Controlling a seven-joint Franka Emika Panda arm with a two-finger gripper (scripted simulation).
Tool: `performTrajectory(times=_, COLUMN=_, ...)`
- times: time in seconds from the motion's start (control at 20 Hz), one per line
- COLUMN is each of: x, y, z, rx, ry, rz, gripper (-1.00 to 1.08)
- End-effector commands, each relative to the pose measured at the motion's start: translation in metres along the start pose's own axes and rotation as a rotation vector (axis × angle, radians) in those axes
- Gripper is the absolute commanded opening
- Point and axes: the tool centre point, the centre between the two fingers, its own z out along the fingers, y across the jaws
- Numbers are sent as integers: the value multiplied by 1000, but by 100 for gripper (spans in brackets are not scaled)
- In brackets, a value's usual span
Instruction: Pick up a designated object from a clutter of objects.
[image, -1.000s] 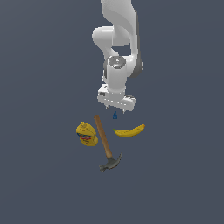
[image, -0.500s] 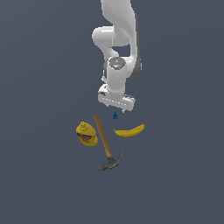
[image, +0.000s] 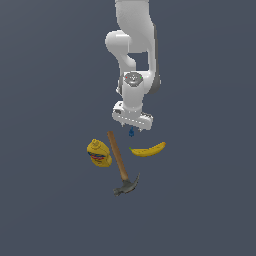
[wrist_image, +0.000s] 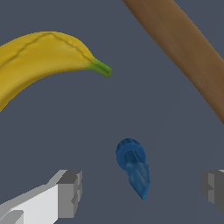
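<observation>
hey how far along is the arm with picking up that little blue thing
Done: the gripper is over the tiny blue item, jaws open with a finger either side. In hand: nothing is gripped; the item lies apart from both fingers, between the banana and the hammer handle. Left: close on it and lift.

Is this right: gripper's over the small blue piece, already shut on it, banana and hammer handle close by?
Not quite. The gripper is over the small blue piece, but it is open, not shut on it. The wrist view shows the fingers standing apart, with the blue piece lying between them and clear gaps on both sides. The banana and hammer handle are indeed close by.
</observation>
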Motion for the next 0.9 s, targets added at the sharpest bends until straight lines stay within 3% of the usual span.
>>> performTrajectory(times=0.0, x=0, y=0, z=10, rx=0, ry=0, rz=1, gripper=100)
performTrajectory(times=0.55, x=0, y=0, z=22, rx=0, ry=0, rz=1, gripper=100)
performTrajectory(times=0.6, x=0, y=0, z=22, rx=0, ry=0, rz=1, gripper=-100)
performTrajectory(times=0.85, x=0, y=0, z=22, rx=0, ry=0, rz=1, gripper=-100)
